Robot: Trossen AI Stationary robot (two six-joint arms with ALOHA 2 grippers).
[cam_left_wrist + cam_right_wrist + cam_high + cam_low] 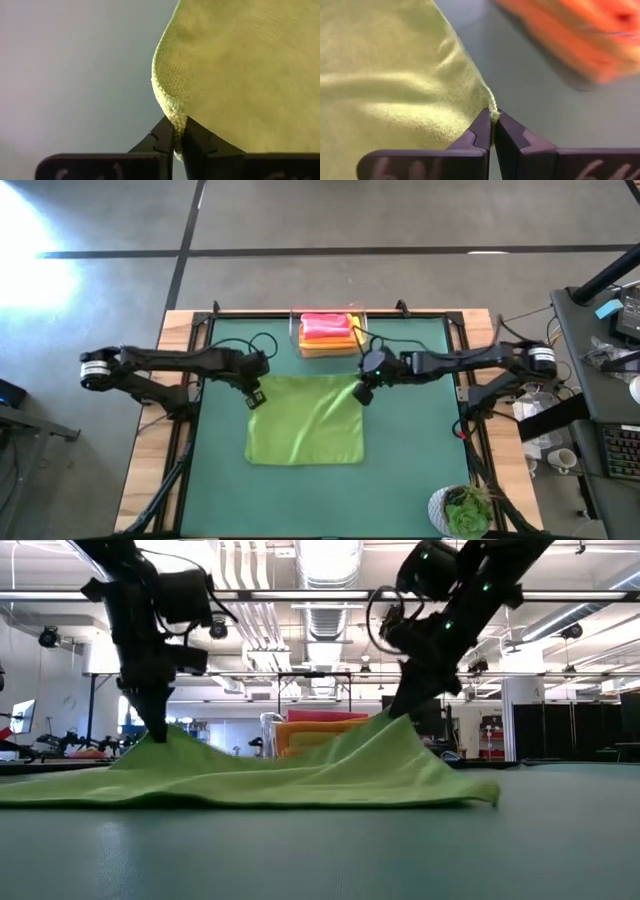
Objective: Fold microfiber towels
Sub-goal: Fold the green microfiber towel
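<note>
My left gripper (254,399) and right gripper (362,393) pinch the green towel's (305,430) two bin-side (296,332) corners; it is light, limp, likely to sag.

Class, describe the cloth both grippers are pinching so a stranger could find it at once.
On the green table mat, it is the lime green towel spread out mid-table. Unlike the pink, yellow and orange towels stacked behind, it lies alone, unfolded.

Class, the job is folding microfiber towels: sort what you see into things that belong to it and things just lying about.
Belongs to the job:
lime green towel
stacked towels
left pincer
right pincer

Lying about:
clear bin
potted plant
</note>
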